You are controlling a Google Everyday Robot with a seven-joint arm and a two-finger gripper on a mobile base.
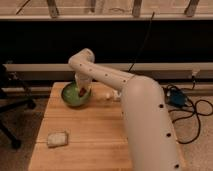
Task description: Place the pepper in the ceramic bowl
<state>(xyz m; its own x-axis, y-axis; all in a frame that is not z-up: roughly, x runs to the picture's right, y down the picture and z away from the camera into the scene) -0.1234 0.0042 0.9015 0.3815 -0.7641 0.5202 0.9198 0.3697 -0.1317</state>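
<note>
The green ceramic bowl (73, 96) sits at the back left of the wooden table (95, 130). My gripper (82, 90) reaches down over the bowl's right side, at the end of the long white arm (125, 95). A small dark red-brown thing, the pepper (81, 92), shows at the gripper tip just over the bowl's inside. I cannot tell whether it is still held or lies in the bowl.
A pale flat rectangular object (57, 138) lies at the table's front left. A small white object (109, 96) stands right of the bowl behind the arm. A black chair (10, 95) stands left of the table. Cables and a blue box (177, 97) lie on the floor at right.
</note>
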